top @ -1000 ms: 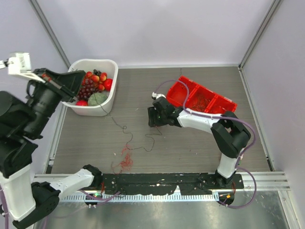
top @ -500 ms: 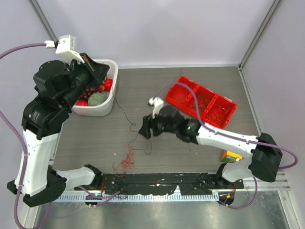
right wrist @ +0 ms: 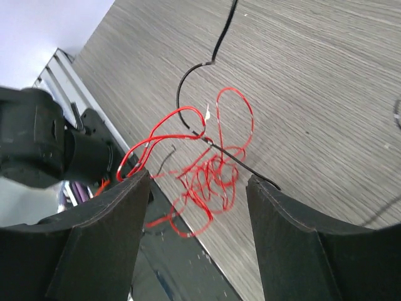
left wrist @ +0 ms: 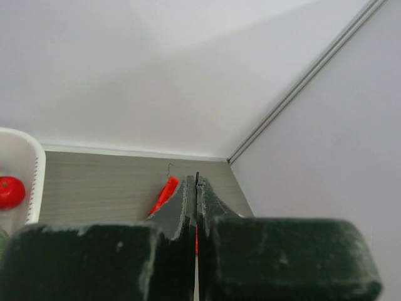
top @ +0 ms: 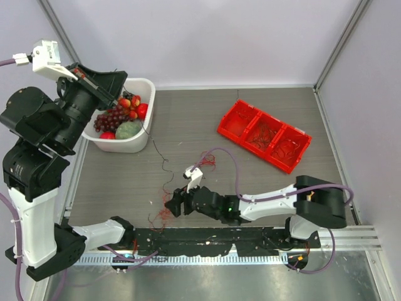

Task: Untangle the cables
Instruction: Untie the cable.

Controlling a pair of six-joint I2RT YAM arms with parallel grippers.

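The cables are a small red tangle on the table by the near edge. A thin black strand climbs from the tangle toward the white basket. My right gripper is low beside the tangle and open. In the right wrist view its fingers flank the red loops, with the gripper touching nothing. My left gripper is raised above the basket and shut. In the left wrist view, at the left gripper, a fine dark strand pokes out between the pressed jaws.
A white basket of fruit sits at the back left. A red divided bin holding more red wire lies at the right, seen in part as the red bin. A black base rail runs along the near edge. A small red tuft lies mid-table.
My right arm has swept from beside the red bin down to the near edge by the red tangle, its jaws opening wider. The left arm has swung about while staying raised and shut.
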